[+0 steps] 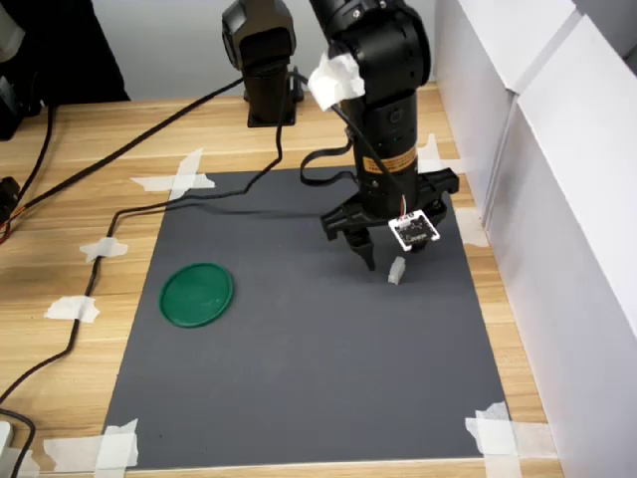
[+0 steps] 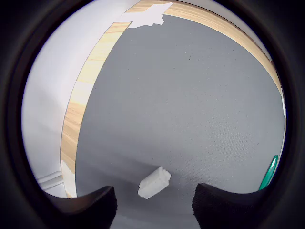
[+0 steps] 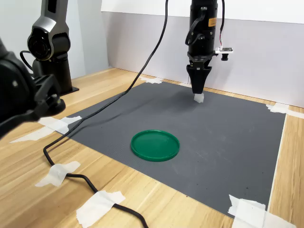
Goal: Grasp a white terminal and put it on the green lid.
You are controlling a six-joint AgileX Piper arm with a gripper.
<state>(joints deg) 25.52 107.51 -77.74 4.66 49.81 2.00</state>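
Your end effector [image 1: 391, 255] hangs low over the dark grey mat [image 1: 299, 378], right of centre in the first exterior view, pointing down. Its fingers stand apart: in the wrist view the two dark fingertips [image 2: 90, 207] show along the lower edge of the frame with open mat between them, and nothing is held.

You can see the white terminal [image 2: 154, 182] lying on the mat in that gap in the wrist view, a little nearer the fingertip at lower left of the frame than the other, and not touching either. In the first exterior view the terminal [image 1: 397, 270] sits just below and right of the lower finger. In the second exterior view it [image 3: 199, 98] lies directly under the tip of the end effector [image 3: 197, 89], in the upper middle of the frame; you cannot tell there whether the tip touches it.

The green lid [image 1: 197, 294] lies flat on the mat, well apart from the terminal, at left of centre in the first exterior view and at lower centre in the second exterior view [image 3: 155, 145]. Only its edge [image 2: 269, 172] shows at the right rim of the wrist view.

The mat is taped at its corners to the wooden tabletop [image 1: 70, 189].
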